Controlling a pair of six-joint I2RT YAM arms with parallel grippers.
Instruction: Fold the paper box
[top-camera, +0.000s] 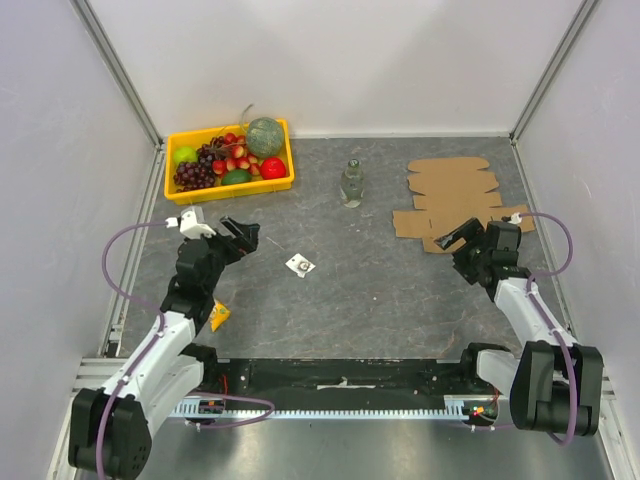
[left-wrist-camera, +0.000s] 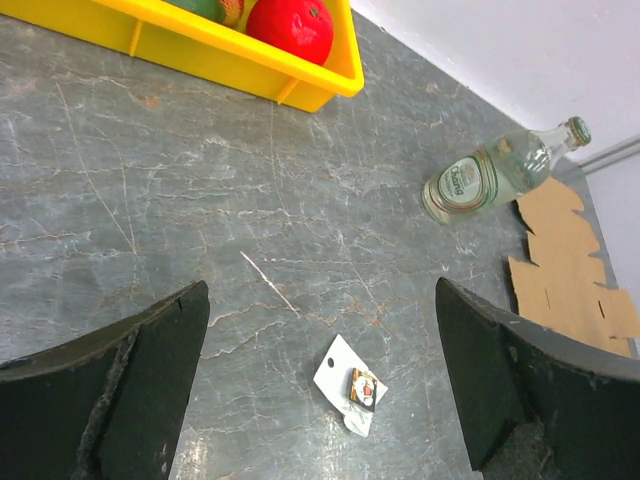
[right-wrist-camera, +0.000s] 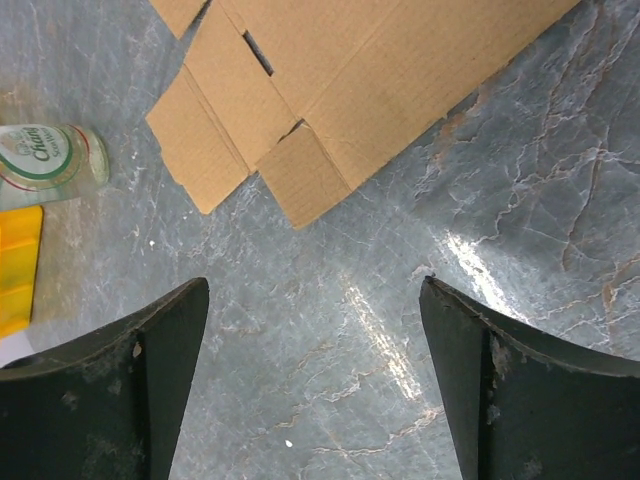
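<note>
On the grey table (top-camera: 380, 300), a yellow tray (top-camera: 236, 190) full of fruit sits at 10 o'clock. A glass bottle (top-camera: 351, 184) stands at 12 o'clock, upright. A small white packet (top-camera: 300, 265) lies near the centre, and a yellow scrap (top-camera: 219, 317) lies at 8 o'clock.

The grey marbled table (top-camera: 400, 290) carries a yellow tray (top-camera: 235, 190) at eleven o'clock, a glass bottle (top-camera: 351, 184) at twelve, the flat paper box (top-camera: 452, 200) at two, and a small packet (top-camera: 300, 265) near the centre.

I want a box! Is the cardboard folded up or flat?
Flat, not folded yet. The paper box lies spread on the table, its flaps sticking out sideways, no walls standing up.
</note>
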